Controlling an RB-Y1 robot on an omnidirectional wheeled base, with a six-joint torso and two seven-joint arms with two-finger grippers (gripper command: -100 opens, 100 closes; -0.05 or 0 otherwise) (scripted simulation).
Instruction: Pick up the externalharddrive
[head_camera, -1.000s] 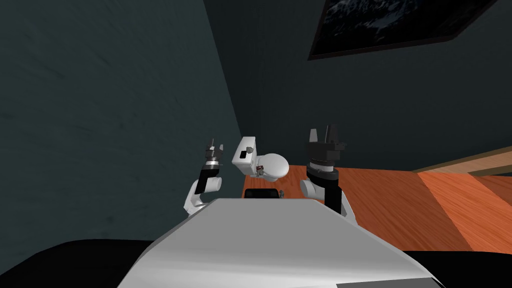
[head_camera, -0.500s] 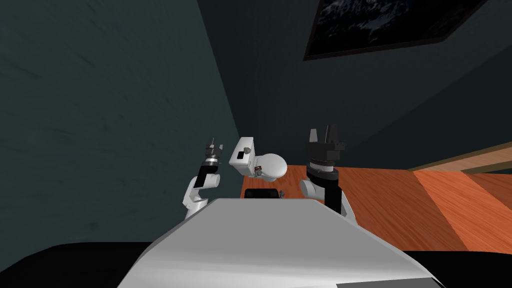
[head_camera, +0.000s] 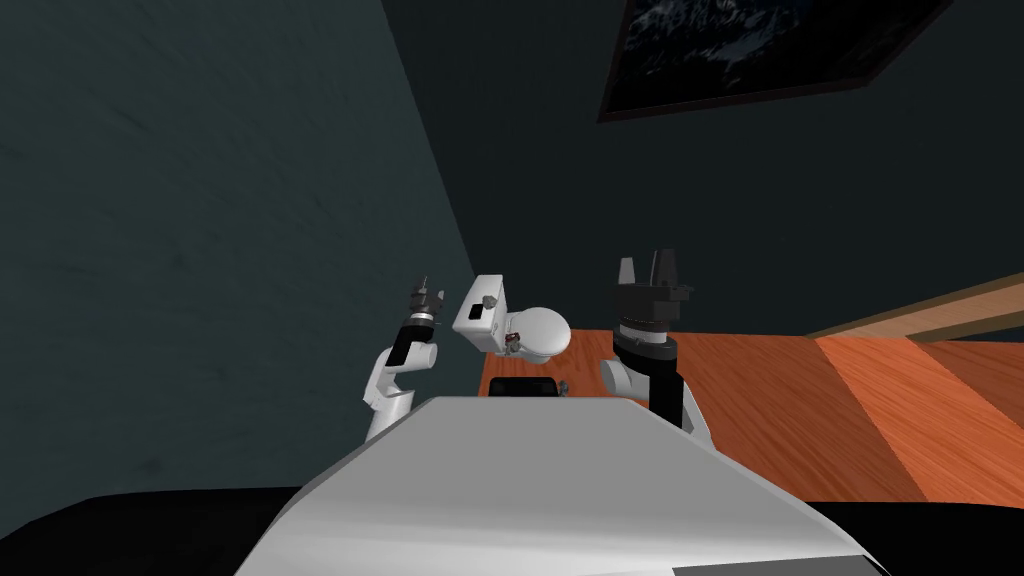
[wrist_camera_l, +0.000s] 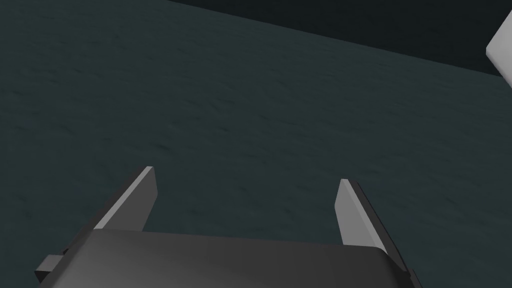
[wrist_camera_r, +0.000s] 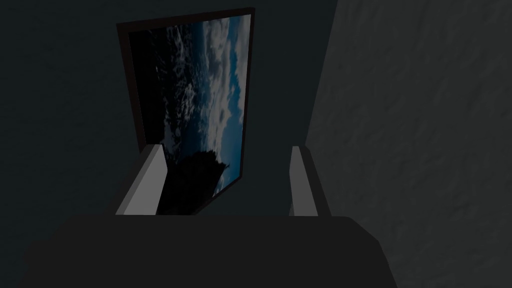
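A small black flat block, the external hard drive (head_camera: 476, 312), lies on top of a white toilet's tank (head_camera: 481, 322) in the corner of dark teal walls. My left gripper (head_camera: 425, 291) is raised just left of the tank, apart from it. In the left wrist view that gripper (wrist_camera_l: 247, 185) is open and faces the teal wall, with a white corner of the tank (wrist_camera_l: 502, 54) off to one side. My right gripper (head_camera: 648, 268) is held up to the right of the toilet bowl (head_camera: 540, 332); in its wrist view its fingers (wrist_camera_r: 227, 170) are open and hold nothing.
A dark flat part of my own body shows against the orange wood floor (head_camera: 800, 410) in front of the toilet. A dark framed picture (head_camera: 760, 50) hangs on the far wall. A pale wooden strip (head_camera: 930, 310) runs along the floor at right.
The whole head view has slid a little to the left, so I have turned slightly. My left arm has swung a bit outward to the left. Both grippers stay open.
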